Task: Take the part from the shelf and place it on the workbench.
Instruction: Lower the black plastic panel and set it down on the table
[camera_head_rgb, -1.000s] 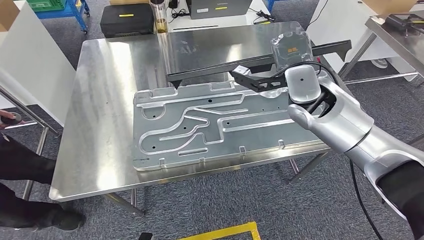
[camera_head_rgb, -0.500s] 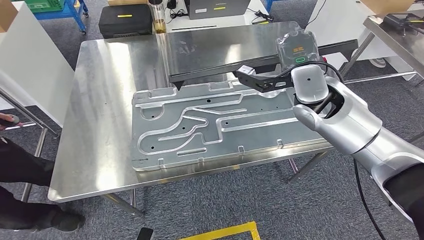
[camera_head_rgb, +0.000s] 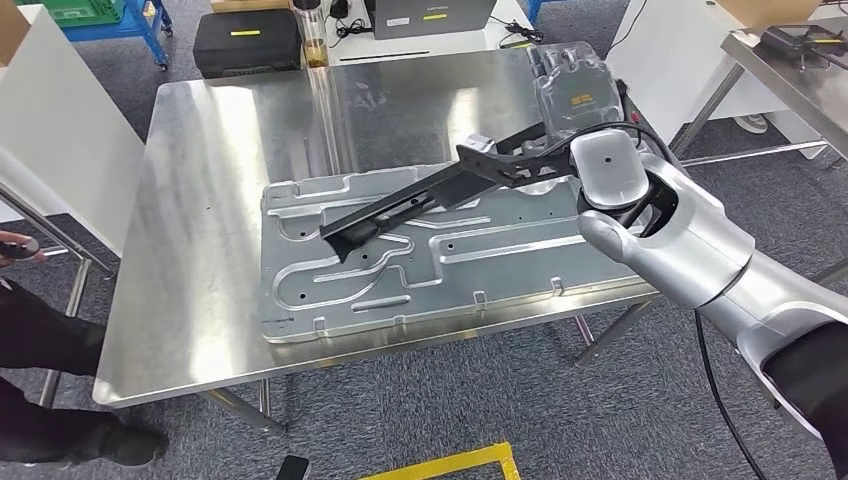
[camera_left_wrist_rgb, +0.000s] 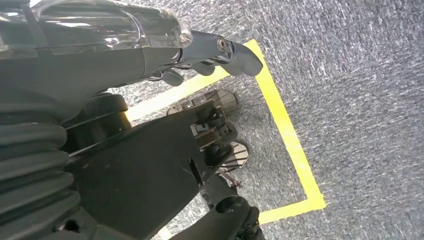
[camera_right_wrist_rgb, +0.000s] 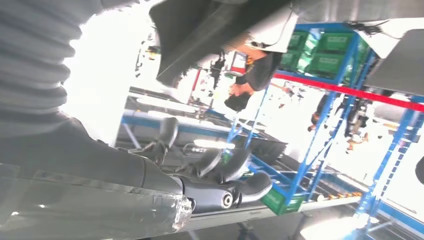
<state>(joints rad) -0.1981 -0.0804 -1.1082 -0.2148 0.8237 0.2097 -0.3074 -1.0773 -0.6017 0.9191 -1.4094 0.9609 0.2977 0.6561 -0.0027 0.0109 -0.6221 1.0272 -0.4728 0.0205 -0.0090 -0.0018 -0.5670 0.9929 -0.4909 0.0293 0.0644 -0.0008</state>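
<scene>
Right hand (camera_head_rgb: 520, 163) is letting go of the long black part (camera_head_rgb: 420, 198), which is slanting down across the large aluminium plate (camera_head_rgb: 400, 270) on the steel workbench (camera_head_rgb: 200, 200), its far end touching the plate; left hand (camera_left_wrist_rgb: 220, 52) is hanging with fingers curled, grasping nothing.

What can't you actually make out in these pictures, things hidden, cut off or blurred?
- Right hand, head view: its fingers at the long black part sit behind the wrist cover, so finger contact is unclear.
- Black part's far end, head view: touching the grey stamped panel or hovering, cannot tell.
- Right wrist view: background washed out by glare, shelves blurred.
- Left hand, left wrist view: partly cut off by the picture's edge.
</scene>
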